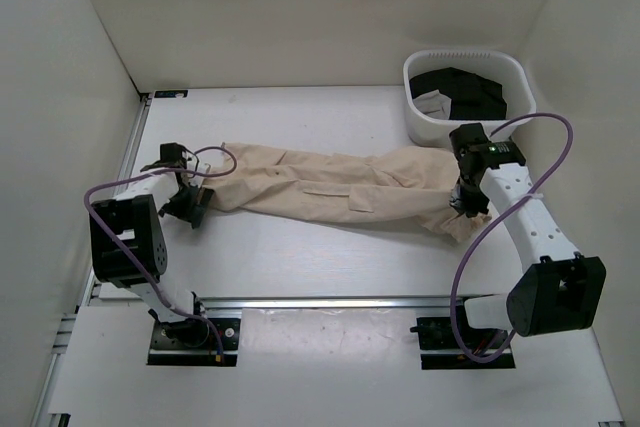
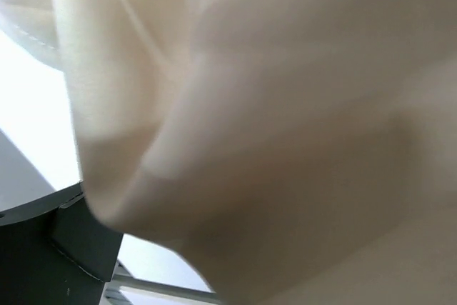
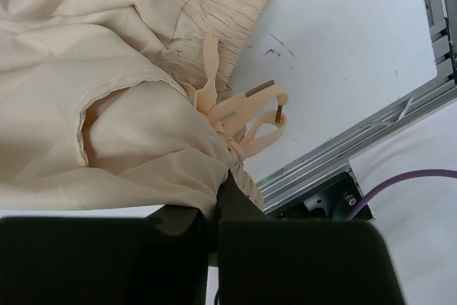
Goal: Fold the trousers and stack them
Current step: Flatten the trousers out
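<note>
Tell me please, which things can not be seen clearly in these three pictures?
- Left wrist view: blurred cloth of the trousers fills it; whether the left gripper is open cannot be told.
- Top view: the white basket wall hides part of the black garments.
- Top view: the right gripper fingertips are too small to see.
- Right wrist view: the frame edge cuts off the trouser legs.

On counter (image 1: pixel 300 117), trousers (image 1: pixel 330 187) lie left to right between left pincer (image 1: pixel 186 185) and right pincer (image 1: pixel 462 207). Basket (image 1: pixel 420 129) far right, behind right pincer; garments (image 1: pixel 472 92) inside.
</note>
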Action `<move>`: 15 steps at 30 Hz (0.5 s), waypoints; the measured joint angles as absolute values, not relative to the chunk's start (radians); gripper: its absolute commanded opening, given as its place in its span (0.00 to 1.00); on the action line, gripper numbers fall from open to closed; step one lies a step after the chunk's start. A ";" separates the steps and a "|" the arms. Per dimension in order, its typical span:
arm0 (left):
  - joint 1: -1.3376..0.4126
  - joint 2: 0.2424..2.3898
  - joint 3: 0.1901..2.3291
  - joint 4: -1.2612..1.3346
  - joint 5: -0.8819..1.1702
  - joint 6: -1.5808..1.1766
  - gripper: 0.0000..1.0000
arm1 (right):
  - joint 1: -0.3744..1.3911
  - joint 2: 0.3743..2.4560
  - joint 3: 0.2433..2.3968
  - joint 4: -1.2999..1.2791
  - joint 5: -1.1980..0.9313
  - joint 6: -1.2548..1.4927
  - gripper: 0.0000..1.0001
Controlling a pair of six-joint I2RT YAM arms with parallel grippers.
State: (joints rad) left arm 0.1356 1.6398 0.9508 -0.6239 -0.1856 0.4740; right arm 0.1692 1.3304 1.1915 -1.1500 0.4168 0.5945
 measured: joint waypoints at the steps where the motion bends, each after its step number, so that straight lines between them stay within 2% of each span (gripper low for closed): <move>1: 0.136 1.639 0.950 -0.628 -0.175 0.467 1.00 | 0.169 1.330 1.196 -1.156 0.418 0.595 0.00; 2: 0.136 1.639 0.949 -0.629 -0.167 0.460 0.98 | 0.169 1.330 1.200 -1.158 0.418 0.595 0.00; 3: 0.139 1.641 0.950 -0.629 -0.162 0.451 0.86 | 0.169 1.331 1.203 -1.159 0.419 0.595 0.00; 6: 0.152 1.665 0.970 -0.645 -0.120 0.414 0.63 | 0.166 1.338 1.219 -1.172 0.420 0.595 0.00; 8: 0.159 1.700 1.005 -0.655 -0.089 0.387 0.21 | 0.162 1.349 1.232 -1.176 0.421 0.595 0.00; 9: 0.162 1.718 1.021 -0.653 -0.081 0.375 0.14 | 0.159 1.353 1.235 -1.177 0.421 0.595 0.00; 15: 0.183 1.777 1.086 -0.632 -0.126 0.387 0.14 | 0.158 1.359 1.237 -1.183 0.429 0.595 0.00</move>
State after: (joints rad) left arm 0.1825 1.7775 1.0863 -0.6319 -0.1265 0.3874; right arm 0.1581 1.3586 1.2366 -1.1828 0.4290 0.5945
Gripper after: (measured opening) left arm 0.154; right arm 0.014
